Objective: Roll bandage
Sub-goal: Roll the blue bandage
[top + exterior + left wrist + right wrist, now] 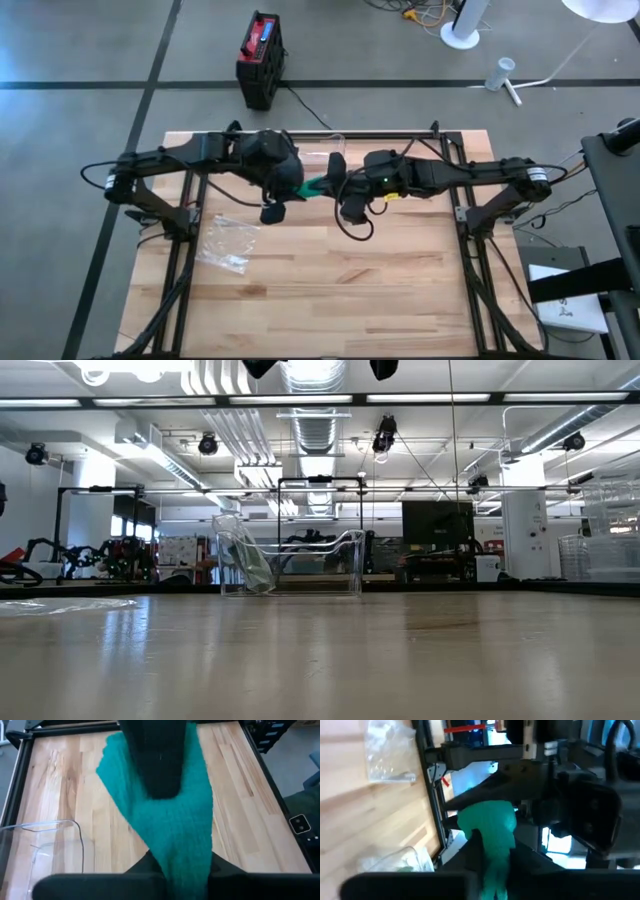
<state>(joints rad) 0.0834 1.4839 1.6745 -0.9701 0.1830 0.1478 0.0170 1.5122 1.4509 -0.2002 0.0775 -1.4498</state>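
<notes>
Overhead, I hold both arms raised mid-table with the bandage (316, 186) — a green, stretchy strip — spanning the short gap between them, well clear of the table (330, 290).

Left gripper (185, 870): in its wrist view the fingers stand together on the strip, which runs up out of them, widens, and passes behind the other arm's dark finger just ahead. I read this as clamped on the bandage.

Right gripper (495, 862): its wrist view shows the green cloth bunched into a lump just ahead of the fingers and trailing down between them; the fingers are closed on it, though how firmly I cannot tell.

Beside and below the left gripper lie a crumpled plastic bag (228, 243) and, farther off, a clear plastic tray (290, 565), both apart from the work.

Judged step: winding the strip into a roll between the two claws. To do it well I would keep one claw as a fixed anchor and let the other turn and regrip, holding light tension so each turn lies flat on the last — slack would let the knit fold or twist. A loosened right claw risks dropping the lump, so I would regrip only while the left clamp bears the strip.
</notes>
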